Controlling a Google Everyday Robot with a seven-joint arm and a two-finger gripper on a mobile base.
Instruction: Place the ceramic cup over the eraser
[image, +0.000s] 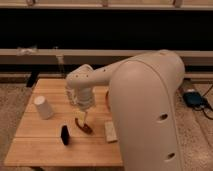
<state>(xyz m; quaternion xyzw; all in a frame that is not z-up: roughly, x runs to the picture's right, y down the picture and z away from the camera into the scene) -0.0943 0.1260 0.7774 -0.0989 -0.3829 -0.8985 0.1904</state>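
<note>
While the bench (40, 150) is just plain pale wood on a speckled floor (11, 107) with a dark wall (100, 30) behind, the cup (43, 107) sits at its left, apart from the eraser (65, 134) standing nearer the front edge. Right of that, the claw (82, 117) hangs just over a brown oval thing (86, 128); can't tell if it's wide or narrow. Cream block (110, 131) next, then a blue gadget (192, 98) on the floor.

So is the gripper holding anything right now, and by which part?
Cannot tell. The gripper hangs just over the dark brown oval thing, maybe touching it, maybe not. The white cup and black eraser stand apart, not held.
</note>
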